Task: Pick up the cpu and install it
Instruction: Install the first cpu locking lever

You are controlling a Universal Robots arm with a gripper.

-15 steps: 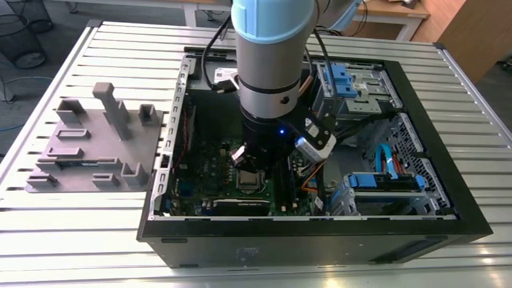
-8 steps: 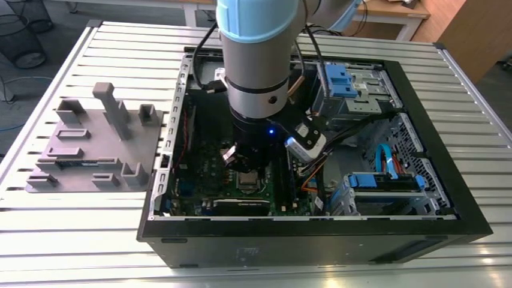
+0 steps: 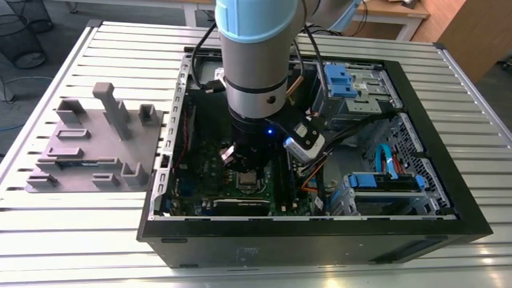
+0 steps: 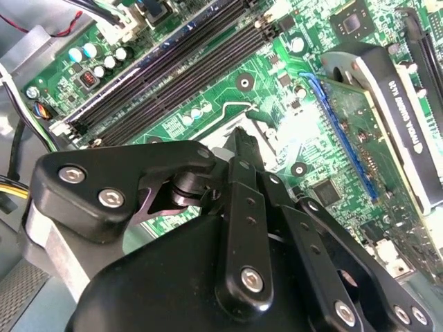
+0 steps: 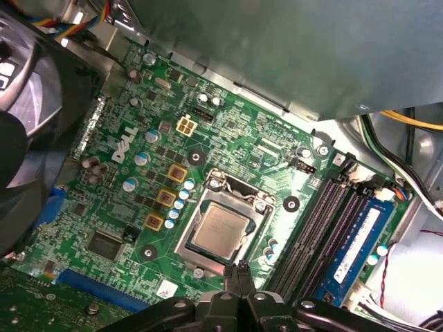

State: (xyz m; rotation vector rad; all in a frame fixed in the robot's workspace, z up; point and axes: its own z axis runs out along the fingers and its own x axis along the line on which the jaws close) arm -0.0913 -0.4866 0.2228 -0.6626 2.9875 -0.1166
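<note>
On the slatted metal table (image 3: 48,234), a grey moulded fixture tray (image 3: 92,144) lies at the exterior view's left. Right of it stands the open black computer case (image 3: 320,240), where the black claw (image 5: 239,273) hangs over the green motherboard (image 5: 235,131), its fingertips pressed narrowly together, holding nothing. The small square silver-topped cpu (image 5: 220,230) sits inside the metal-framed socket (image 5: 259,207), just beside the claw's tips.
</note>
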